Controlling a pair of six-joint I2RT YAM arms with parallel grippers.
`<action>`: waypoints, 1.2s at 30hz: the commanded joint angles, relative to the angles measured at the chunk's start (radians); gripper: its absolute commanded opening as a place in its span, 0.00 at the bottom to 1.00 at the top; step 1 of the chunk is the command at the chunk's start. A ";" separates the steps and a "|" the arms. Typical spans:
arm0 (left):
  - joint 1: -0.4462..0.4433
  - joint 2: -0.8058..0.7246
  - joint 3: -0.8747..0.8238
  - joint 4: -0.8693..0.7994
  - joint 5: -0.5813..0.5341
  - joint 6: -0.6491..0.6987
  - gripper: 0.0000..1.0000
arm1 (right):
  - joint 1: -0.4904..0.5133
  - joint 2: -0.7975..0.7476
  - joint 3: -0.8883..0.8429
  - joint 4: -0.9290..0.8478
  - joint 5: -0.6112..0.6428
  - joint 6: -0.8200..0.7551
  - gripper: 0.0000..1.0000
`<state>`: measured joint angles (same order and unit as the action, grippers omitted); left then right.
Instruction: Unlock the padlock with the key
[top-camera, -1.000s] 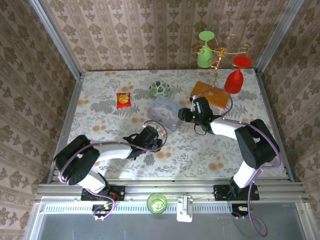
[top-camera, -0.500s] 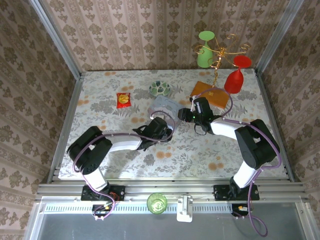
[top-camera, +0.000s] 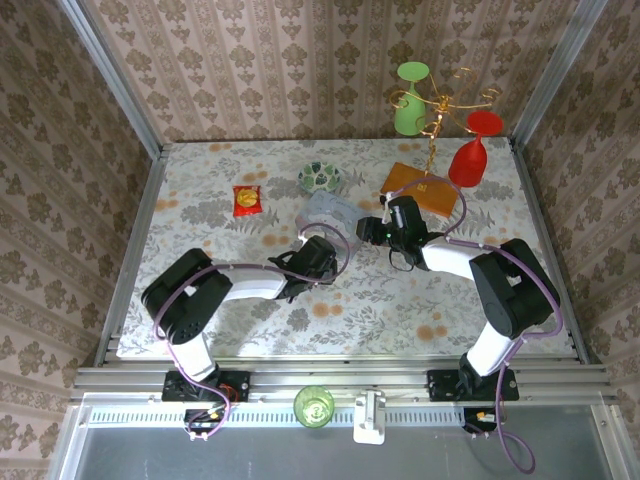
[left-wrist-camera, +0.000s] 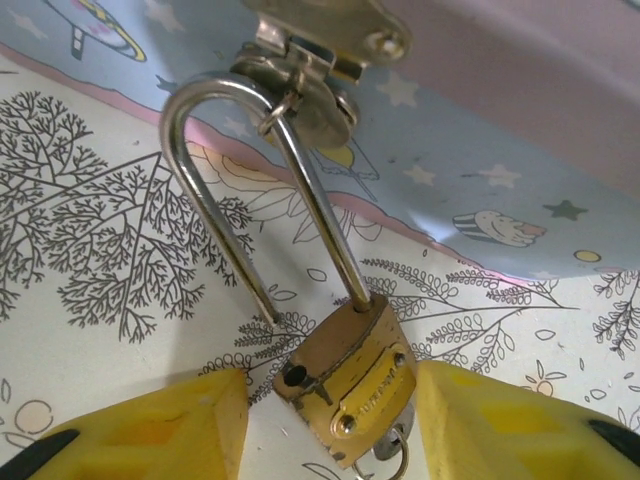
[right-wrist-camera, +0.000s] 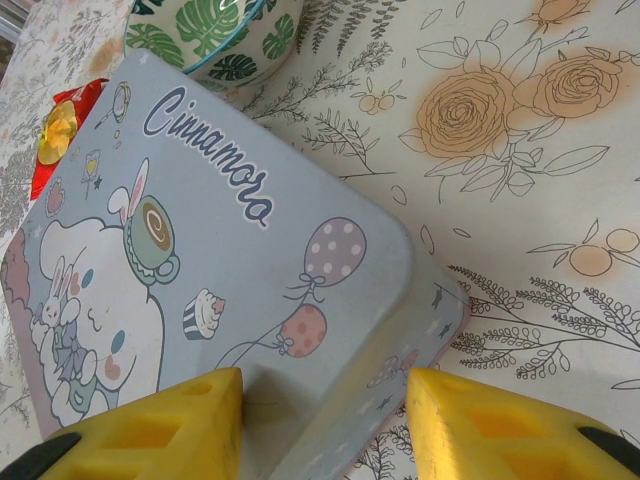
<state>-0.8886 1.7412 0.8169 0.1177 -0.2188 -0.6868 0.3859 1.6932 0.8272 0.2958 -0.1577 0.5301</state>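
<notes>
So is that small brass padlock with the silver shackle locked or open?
Open: on the small brass padlock, one silvery shackle end hangs free outside the body; the other sits in it.

The padlock (left-wrist-camera: 345, 375) is brass-coloured with a silvery shackle (left-wrist-camera: 325, 215). The tin (right-wrist-camera: 230, 270) is pastel blue, printed with stars, balloons and a white cartoon rabbit. The tablecloth (top-camera: 400, 300) is cream with grey line-drawn leaves and orange roses. Far left lies a red-and-yellow snack packet (top-camera: 246, 200); the bowl (top-camera: 319, 177) bears green leaves; the wallpaper (top-camera: 250, 70) is brown damask.
</notes>
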 joint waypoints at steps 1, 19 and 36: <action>0.004 0.054 0.030 0.003 -0.008 0.010 0.44 | -0.015 0.027 -0.055 -0.156 0.030 -0.013 0.46; -0.052 0.005 0.118 -0.173 -0.206 0.257 0.07 | -0.014 0.042 -0.059 -0.149 0.019 -0.008 0.46; -0.143 0.010 0.060 0.178 -0.322 1.141 0.00 | -0.018 0.092 0.064 -0.245 -0.038 -0.073 0.46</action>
<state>-1.0126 1.7748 0.8585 0.0975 -0.5365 0.2966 0.3473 1.7237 0.9073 0.2081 -0.1410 0.4938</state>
